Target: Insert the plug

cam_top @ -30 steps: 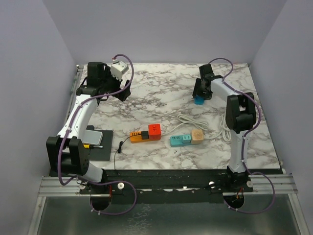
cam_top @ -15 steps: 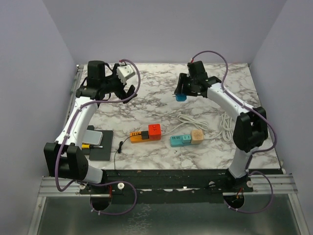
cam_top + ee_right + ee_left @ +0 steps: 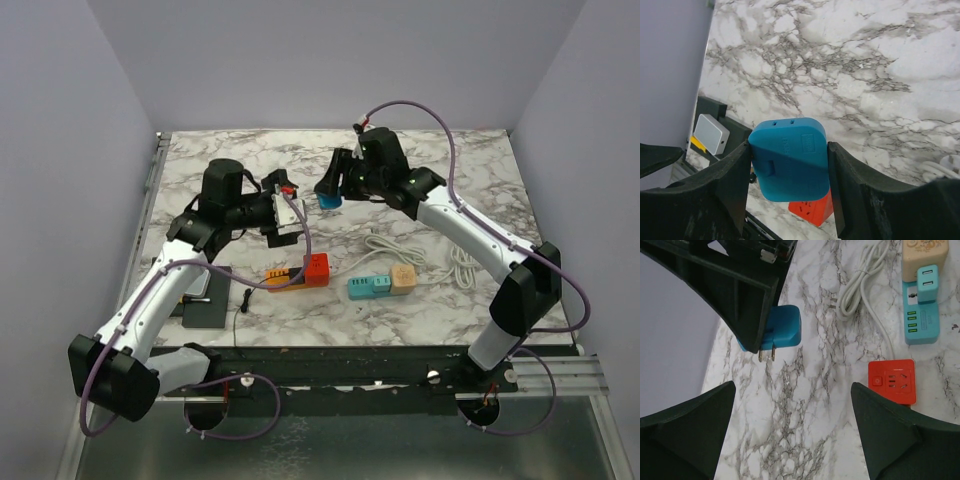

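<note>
My right gripper [image 3: 331, 190] is shut on the blue plug [image 3: 329, 200], holding it in the air above the back middle of the table. In the right wrist view the plug [image 3: 788, 157] fills the gap between the black fingers [image 3: 730, 175]. In the left wrist view the plug [image 3: 786, 333] hangs with two metal prongs pointing down. The red socket cube [image 3: 316, 268] sits at the table's centre and shows below the plug [image 3: 812, 211]. My left gripper [image 3: 286, 212] hovers open just left of the plug, nothing between its fingertips [image 3: 792, 388].
An orange strip [image 3: 283, 277] joins the red cube's left side. A teal power strip [image 3: 370, 288] with a beige block [image 3: 403, 277] lies to its right, a coiled white cord [image 3: 405, 246] behind it. A black pad [image 3: 205, 303] lies at the near left.
My right arm swung left from the back right, carrying the blue plug toward the middle. My left arm came from the far left back corner toward the centre, staying open.
</note>
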Controlling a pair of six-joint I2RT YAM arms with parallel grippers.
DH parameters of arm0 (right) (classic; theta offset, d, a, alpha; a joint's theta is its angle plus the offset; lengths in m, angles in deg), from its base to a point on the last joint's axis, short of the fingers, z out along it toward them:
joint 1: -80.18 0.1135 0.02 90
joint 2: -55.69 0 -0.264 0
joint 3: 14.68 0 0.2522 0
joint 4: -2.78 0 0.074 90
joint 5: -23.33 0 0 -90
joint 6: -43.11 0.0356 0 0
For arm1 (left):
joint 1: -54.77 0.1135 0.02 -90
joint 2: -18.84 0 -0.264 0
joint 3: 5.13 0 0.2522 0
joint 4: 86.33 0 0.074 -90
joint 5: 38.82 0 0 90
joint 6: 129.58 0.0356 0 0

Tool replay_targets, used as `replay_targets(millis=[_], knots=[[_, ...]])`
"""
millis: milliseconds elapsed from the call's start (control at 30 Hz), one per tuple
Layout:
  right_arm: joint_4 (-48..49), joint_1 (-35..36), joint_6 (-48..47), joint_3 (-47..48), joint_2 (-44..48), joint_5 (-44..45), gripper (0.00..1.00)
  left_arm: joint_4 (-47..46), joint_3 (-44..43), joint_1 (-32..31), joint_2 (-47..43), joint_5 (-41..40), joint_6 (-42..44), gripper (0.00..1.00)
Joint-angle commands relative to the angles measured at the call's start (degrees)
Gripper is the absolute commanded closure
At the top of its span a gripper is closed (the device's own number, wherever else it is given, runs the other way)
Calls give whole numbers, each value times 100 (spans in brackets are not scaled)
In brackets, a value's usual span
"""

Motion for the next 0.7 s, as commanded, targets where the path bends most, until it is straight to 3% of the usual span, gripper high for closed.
replay_targets(millis=[0, 667], knots=[[206, 250, 214, 153, 250, -115, 60, -790, 442, -113, -446, -155, 307, 1], [411, 1001, 275, 336, 508, 274, 61, -1146, 323, -210, -428, -76, -471, 1]])
